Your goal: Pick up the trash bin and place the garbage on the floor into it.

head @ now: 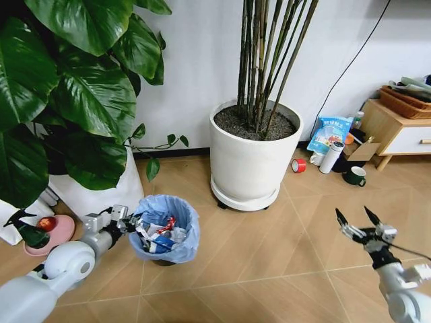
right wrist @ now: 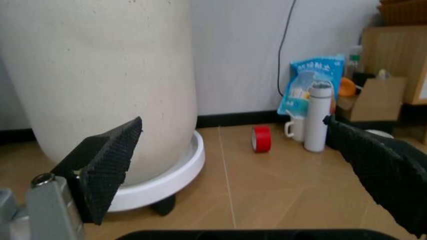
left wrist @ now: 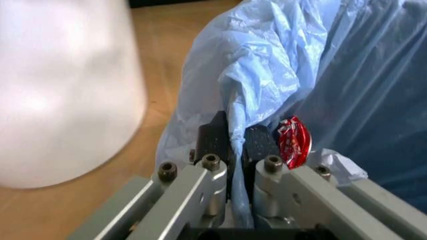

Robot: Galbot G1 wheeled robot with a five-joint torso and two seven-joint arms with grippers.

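Trash bin rim pinched by left gripper, arm low; right gripper spread wide, raised over bare floor.

**Pale blue, white and wood tones**

The trash bin is black under a crinkly light-blue bag, with red, white and blue scraps of garbage inside. The left gripper, silver with black pads, meets the bag's rim; a shiny red wrapper lies just beside its fingers. The right gripper has black, cross-hatched fingers. Ahead of it stands a white plant pot of dark soil, and farther off a red tape roll and a white cylinder. The floor is tan wood with diagonal seams.
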